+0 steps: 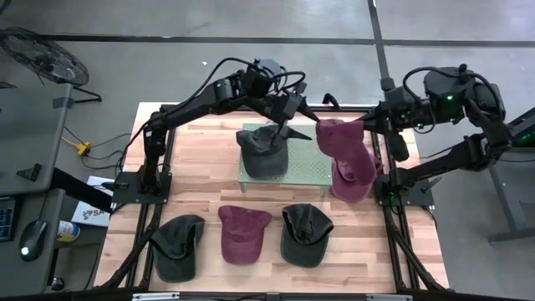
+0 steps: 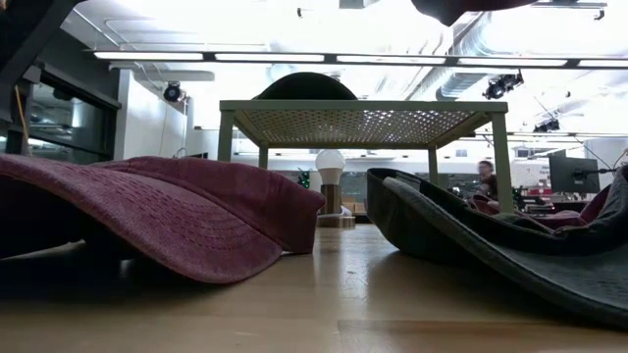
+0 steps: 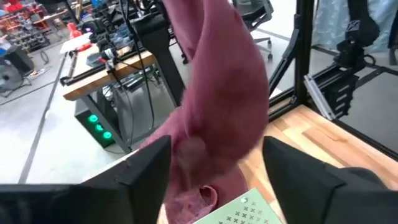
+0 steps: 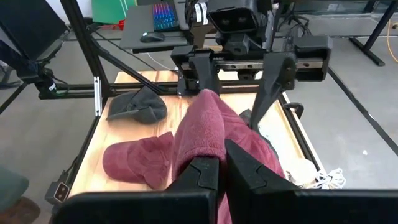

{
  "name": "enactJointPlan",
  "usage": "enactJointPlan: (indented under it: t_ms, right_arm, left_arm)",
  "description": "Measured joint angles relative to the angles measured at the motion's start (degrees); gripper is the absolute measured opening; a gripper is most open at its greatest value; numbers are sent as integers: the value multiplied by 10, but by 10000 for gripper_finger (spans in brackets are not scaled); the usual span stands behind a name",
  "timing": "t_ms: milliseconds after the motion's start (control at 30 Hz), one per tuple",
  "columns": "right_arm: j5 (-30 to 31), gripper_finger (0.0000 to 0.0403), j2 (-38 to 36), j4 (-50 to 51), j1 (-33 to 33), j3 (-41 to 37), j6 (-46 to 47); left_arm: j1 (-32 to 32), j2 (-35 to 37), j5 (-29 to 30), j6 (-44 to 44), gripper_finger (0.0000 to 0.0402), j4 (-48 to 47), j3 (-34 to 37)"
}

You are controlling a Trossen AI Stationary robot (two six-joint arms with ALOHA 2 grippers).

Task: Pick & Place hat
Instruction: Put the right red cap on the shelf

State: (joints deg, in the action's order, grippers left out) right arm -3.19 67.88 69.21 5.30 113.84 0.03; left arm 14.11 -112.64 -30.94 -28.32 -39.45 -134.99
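1. Right gripper (image 4: 219,167) jaws pinch the maroon hat (image 1: 347,159) — it hangs beside the green perforated stand (image 1: 309,171).
2. Left gripper (image 1: 294,127) jaws stand spread, facing that hat — above the dark grey hat (image 1: 261,150) on the stand.

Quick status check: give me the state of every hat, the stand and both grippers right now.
Left gripper: open, beside the held hat.
Right gripper: shut on the held hat.
Held maroon hat: hanging in the air.
Grey hat on stand: resting on top.
Green stand: upright.
Front hats, grey, maroon, grey: lying on the table.
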Motion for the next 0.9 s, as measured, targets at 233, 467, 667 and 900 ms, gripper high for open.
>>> enactJointPlan:
  t_ms: [233, 467, 667, 900]
  right_arm:
    - [-6, 0, 21, 0, 0, 0, -11]
    - [-2, 0, 9, -8, 0, 1, -8]
    - [3, 0, 6, -9, 0, 1, -4]
    - [4, 0, 6, -9, 0, 1, -5]
  left_arm:
    - [0, 0, 43, 1, 261, 4, 0]
    - [0, 0, 46, 0, 228, -46, 0]
    - [0, 0, 45, 0, 200, -32, 0]
    - [-6, 0, 45, 1, 169, -27, 0]
